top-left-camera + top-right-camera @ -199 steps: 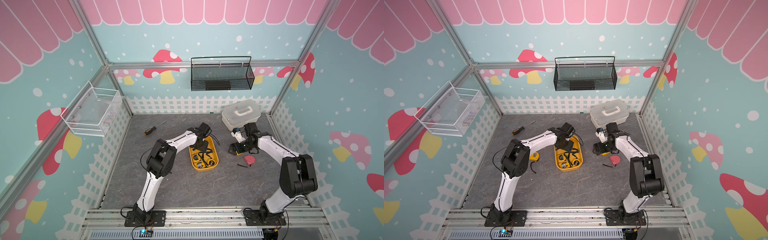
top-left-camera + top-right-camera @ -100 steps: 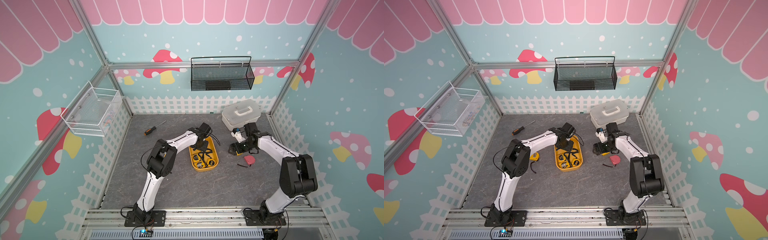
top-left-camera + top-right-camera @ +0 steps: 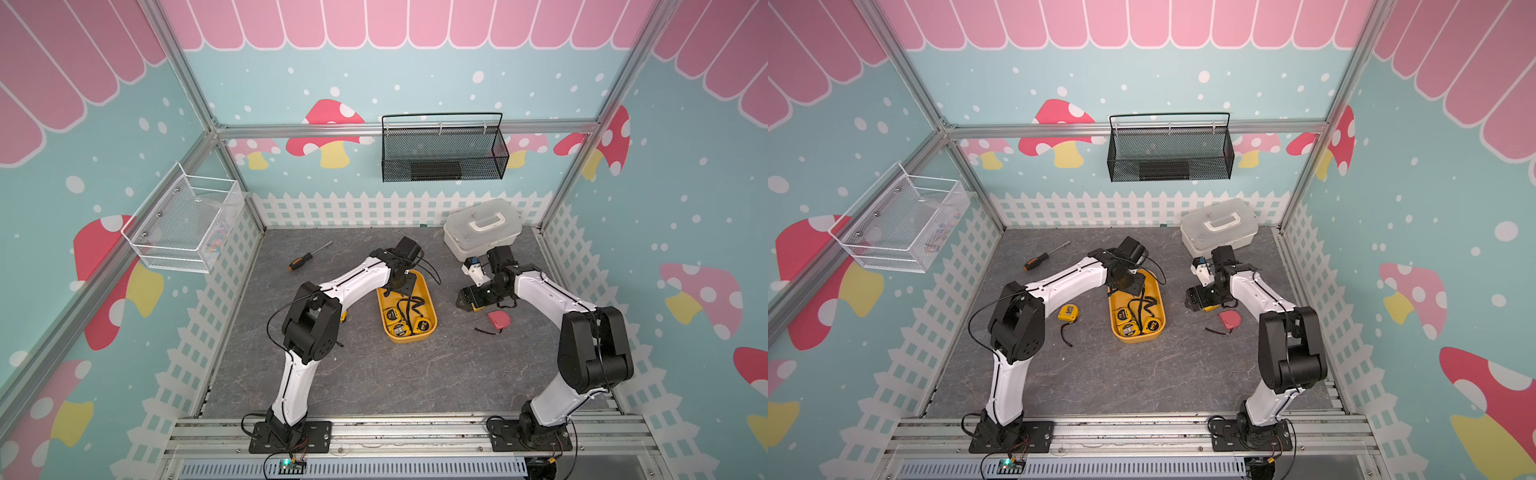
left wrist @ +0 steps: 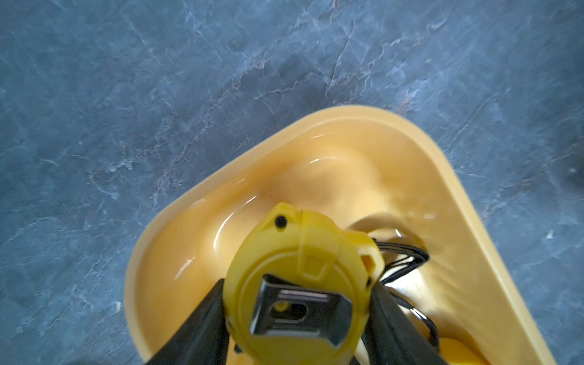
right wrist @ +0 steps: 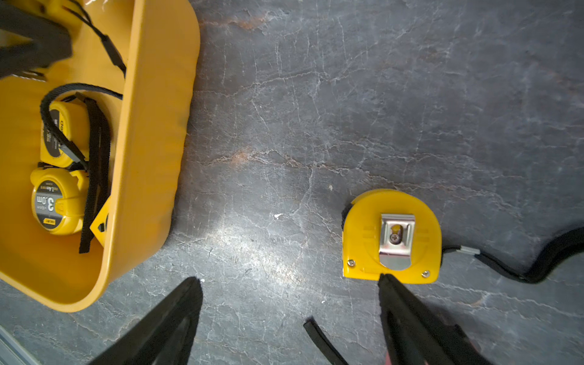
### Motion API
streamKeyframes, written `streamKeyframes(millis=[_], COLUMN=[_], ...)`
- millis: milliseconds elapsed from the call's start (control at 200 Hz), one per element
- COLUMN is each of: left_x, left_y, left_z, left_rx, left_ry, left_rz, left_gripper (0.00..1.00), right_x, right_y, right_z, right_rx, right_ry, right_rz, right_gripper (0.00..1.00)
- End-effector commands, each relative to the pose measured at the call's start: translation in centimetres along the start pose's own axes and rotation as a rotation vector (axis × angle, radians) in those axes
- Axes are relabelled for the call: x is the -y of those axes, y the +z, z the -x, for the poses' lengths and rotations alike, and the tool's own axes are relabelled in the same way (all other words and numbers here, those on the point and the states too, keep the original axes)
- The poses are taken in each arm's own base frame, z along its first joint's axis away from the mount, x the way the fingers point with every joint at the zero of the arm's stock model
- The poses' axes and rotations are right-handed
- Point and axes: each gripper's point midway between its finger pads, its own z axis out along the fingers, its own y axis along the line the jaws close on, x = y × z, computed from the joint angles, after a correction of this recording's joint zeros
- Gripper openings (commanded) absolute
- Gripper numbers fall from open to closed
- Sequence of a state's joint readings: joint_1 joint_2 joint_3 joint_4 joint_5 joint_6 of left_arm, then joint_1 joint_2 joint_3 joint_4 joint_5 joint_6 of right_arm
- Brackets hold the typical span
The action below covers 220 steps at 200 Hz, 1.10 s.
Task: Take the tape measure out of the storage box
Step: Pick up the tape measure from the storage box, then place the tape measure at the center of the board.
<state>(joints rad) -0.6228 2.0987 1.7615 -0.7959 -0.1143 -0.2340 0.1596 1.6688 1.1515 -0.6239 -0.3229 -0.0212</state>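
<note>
A grey stone-patterned table (image 3: 374, 374) is seen from above, with two robot arms reaching in from its near edge.

Toward the left edge, a spare tape measure (image 3: 1068, 312) lies flat on the table. In a top view the left arm's elbow (image 3: 311, 328) covers almost all of it.

Near the table's middle sits the storage box (image 3: 409, 341) (image 3: 1136, 340), a shallow yellow tray. The left gripper (image 3: 401, 286) hangs over the box's far end. In both top views its wrist hides the jaws. The left wrist view shows the grip: two black fingers (image 4: 202, 322) are clamped on opposite sides of the tape measure (image 4: 297, 246). Its metal belt clip faces the camera, and it sits above the box's rounded end. The frame edge cuts off its lower part, and the picture is slightly blurred. Whether it clears the box floor cannot be told. Three more tape measures (image 3: 401, 330) lie at the box's near end among black straps.

Just right of the box, the right gripper (image 5: 288, 279) is low over bare table, jaws wide apart and holding nothing. One fingertip (image 5: 392, 297) reaches the edge of a loose tape measure (image 5: 360, 243) lying clip-up; contact is unclear.

Nearer the right edge lies a pink tape measure (image 3: 498, 320).
</note>
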Motion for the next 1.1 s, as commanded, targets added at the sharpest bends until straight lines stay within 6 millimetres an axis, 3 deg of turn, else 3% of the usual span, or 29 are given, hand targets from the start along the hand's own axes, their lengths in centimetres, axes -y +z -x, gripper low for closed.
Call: streamKeyframes(millis=[0,310,730,770,906,1096], left_x=[-0.6,-4.3,-11.9,-13.5,-15.7,-19.0], left_y=[-3.3,-7.9,-13.2,-13.4,-13.9,-12.9], left_z=[1.7,2.9,1.5,1.2,-0.1,-2.6], left_rx=[0.074,0.154,0.225,0.224,0.217,0.162], left_ry=[-0.001,-0.048,-0.158,-0.186,-0.222,-0.277], left_rz=[0.004,0.040,0.127,0.147,0.174,0.214], left_gripper=[0.58,0.58,0.59,0.59,0.59,0.59], right_x=[-0.4,-0.5,-0.8,-0.8,-1.0,-1.1], right_y=[0.6,0.6,0.9,0.9,1.0,1.1], right_z=[-0.8,-0.7,-0.6,-0.6,-0.6,-0.5], right_rx=[-0.031,-0.030,-0.034,-0.034,-0.036,-0.038], right_ry=[0.001,0.002,0.000,0.001,-0.001,-0.005], right_rz=[0.021,0.028,0.034,0.034,0.036,0.036], right_gripper=[0.88,0.88,0.88,0.88,0.88,0.88])
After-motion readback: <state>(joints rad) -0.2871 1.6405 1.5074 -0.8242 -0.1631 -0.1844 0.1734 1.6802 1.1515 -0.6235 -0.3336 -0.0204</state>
